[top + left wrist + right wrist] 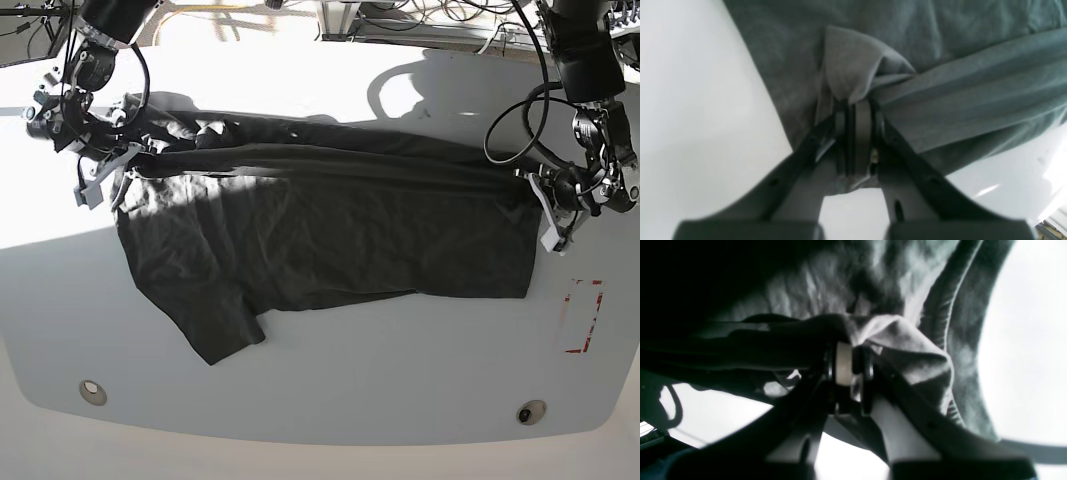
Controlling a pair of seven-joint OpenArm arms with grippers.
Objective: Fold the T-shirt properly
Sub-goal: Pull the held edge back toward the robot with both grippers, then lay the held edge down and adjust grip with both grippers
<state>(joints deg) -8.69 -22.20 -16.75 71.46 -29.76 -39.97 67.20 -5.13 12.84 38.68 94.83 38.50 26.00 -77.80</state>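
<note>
I see the T-shirt [320,225] lying across the white table [400,370], spread wide from the base view's left to its right. Its upper edge is gathered into long ridges that run between the 2 arms. 1 short sleeve [215,335] sticks out toward the near edge on the view's left side.

Left gripper [548,205]: it sits at the right end of the cloth in the base view. In the left wrist view I read the left gripper [856,106] with its 2 fingers pressed together on a bunched corner of the T-shirt [940,100]. A paler fold of fabric rises just above the fingertips [863,116]. Stretched folds lead away to the right of that view.

Right gripper [110,165]: it sits at the left end of the cloth in the base view. In the right wrist view I read the right gripper [850,353] pinching a wad of the T-shirt [907,340] between its fingers. A pale pad [843,363] shows at the tip, touching the cloth. Much of that view is in deep shadow, so I cannot tell the fabric detail on its left side.

A red rectangular mark [583,316] lies on the table, near the left gripper and apart from the cloth.
</note>
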